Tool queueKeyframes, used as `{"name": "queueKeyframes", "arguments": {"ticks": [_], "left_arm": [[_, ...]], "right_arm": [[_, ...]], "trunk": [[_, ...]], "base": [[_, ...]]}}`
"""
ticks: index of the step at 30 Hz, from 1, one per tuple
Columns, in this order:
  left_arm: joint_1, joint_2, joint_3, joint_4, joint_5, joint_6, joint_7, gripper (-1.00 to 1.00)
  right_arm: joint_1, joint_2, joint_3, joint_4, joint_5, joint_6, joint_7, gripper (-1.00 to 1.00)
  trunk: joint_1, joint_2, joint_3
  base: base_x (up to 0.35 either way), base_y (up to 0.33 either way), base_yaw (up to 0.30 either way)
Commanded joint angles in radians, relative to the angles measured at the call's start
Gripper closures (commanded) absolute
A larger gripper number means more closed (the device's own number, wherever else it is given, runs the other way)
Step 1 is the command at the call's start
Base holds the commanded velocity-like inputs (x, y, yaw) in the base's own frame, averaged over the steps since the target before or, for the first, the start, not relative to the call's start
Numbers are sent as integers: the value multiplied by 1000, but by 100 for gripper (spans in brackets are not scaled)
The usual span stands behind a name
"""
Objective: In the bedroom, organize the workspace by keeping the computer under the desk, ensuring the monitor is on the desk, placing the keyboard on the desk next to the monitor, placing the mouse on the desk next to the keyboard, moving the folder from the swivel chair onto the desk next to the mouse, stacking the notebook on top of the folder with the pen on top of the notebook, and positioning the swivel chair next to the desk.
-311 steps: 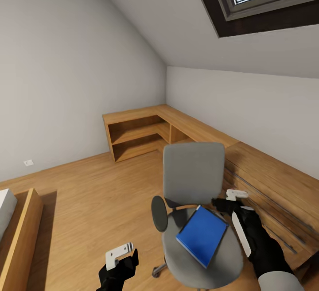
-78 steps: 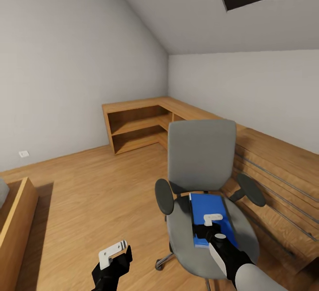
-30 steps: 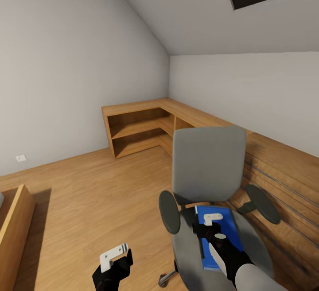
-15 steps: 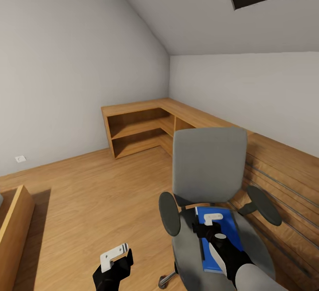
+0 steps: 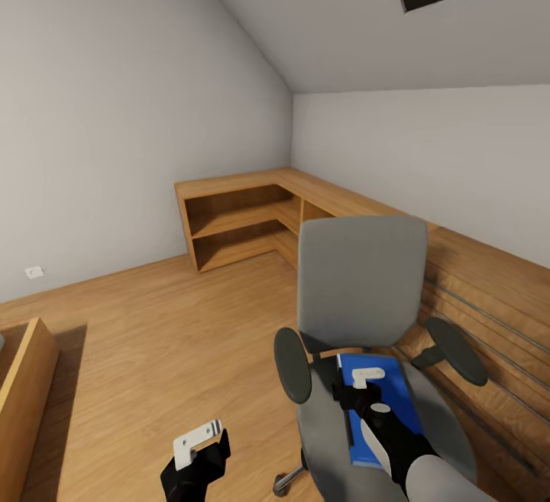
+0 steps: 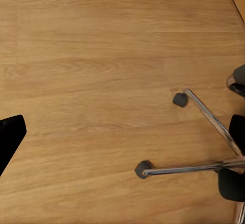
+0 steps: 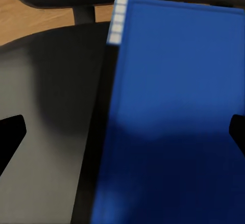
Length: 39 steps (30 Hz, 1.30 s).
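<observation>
My right hand (image 5: 359, 389) spread wide over blue folder (image 5: 397, 403), flat on swivel chair (image 5: 359, 288) seat. Risk: fingertips skid on cover, shove folder off seat, or chair rolls. Left hand (image 5: 197, 448) idle; grip unclear.

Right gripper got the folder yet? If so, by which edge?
Nothing held. The right gripper hangs open above the blue folder lying on the swivel chair seat, fingertips spread wide. The left gripper is over bare floor, empty.

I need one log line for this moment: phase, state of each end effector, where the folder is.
phase: reaching for folder | right end effector: open, above folder | left end effector: idle, state unclear | folder: flat on swivel chair seat
</observation>
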Motion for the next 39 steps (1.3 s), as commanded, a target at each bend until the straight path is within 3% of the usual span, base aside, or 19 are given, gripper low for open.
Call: {"name": "queueKeyframes", "arguments": {"ticks": [1, 15, 39], "left_arm": [[0, 0, 0, -2, 3, 5, 5, -100], [0, -1, -1, -2, 4, 5, 7, -100], [0, 2, 2, -2, 5, 5, 2, -100]], "right_arm": [[-1, -1, 8, 0, 0, 2, -7, -100], [-1, -1, 8, 1, 0, 1, -7, -100], [-1, 0, 9, 3, 0, 1, -7, -100]], "trunk": [[4, -8, -4], [58, -106, -48], [58, -106, -48]], "base": [[0, 0, 0], [0, 0, 0], [-21, -3, 0]]}}
